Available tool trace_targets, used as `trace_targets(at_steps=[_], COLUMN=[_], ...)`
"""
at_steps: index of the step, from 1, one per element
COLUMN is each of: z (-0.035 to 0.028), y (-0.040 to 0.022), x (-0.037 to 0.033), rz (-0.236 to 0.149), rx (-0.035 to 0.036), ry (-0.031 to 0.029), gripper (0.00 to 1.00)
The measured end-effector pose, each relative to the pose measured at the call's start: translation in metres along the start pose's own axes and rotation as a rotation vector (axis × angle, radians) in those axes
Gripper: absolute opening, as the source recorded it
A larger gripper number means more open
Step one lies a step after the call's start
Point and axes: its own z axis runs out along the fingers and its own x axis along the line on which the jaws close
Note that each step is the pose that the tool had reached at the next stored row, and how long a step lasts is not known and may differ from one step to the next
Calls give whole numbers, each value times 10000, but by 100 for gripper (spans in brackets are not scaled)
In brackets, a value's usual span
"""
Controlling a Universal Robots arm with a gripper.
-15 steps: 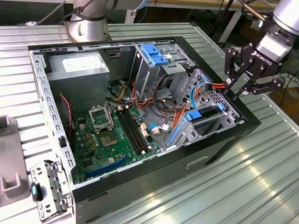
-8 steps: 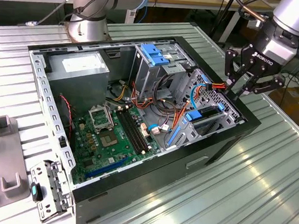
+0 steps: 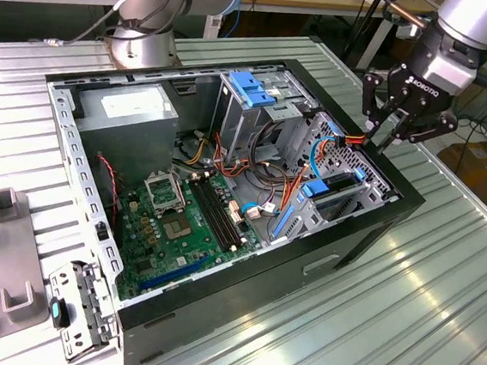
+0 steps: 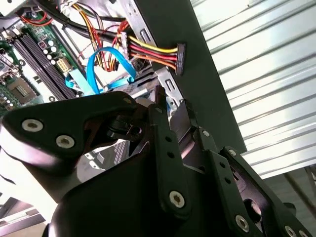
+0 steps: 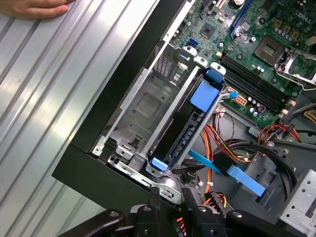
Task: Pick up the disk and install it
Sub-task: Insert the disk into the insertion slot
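Above the drive-bay corner of the open computer case [image 3: 341, 248], in the exterior view, the gripper [image 3: 387, 138] hangs with its fingers a little apart and nothing between them. The disk [image 3: 338, 182] stands on edge in the case's drive bay at that same corner.

In the second wrist view the gripper [image 4: 171, 101] is over the case's black wall, near a bundle of yellow, orange and red wires [image 4: 153, 52] and a blue cable [image 4: 106, 61] inside the case.

In the first wrist view the disk [image 5: 185, 133] sits in its slot at the case's wall, beside a grey metal bay [image 5: 143, 108], with blue clips at both ends. The gripper [image 5: 171, 198] is clear of it. A person's hand [image 5: 39, 7] rests on the ribbed table [image 5: 49, 84] outside the case.
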Motion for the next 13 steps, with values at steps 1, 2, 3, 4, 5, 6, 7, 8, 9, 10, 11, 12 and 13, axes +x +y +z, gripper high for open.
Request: trace_targets(at_steps=[1,2,3,4,5,6,7,8,9,10,11,12,13], z=[0,0,0,1,0,0,1,1,2,1,1,3,2], y=[-17,-32,-40,-49,-64,-73,-81,-89,-96,-105,-113,-117,-124], x=[-9,-17,-21,-25,-32,-36,-39,-42,-43,-45,-46,-46,-47], rz=[-55,-113,-145,-179,-239,-276,-318,-395,-468,-553,-612,-654,-718], rx=[0,-2,-1,-1,-2,-2,-2,-3,-4,-8,-9,-9,-12], ry=[0,2,1,0,2,1,0,2,3,7,10,9,13], gripper=[31,31,31,31,31,31,31,31,31,31,31,31,31])
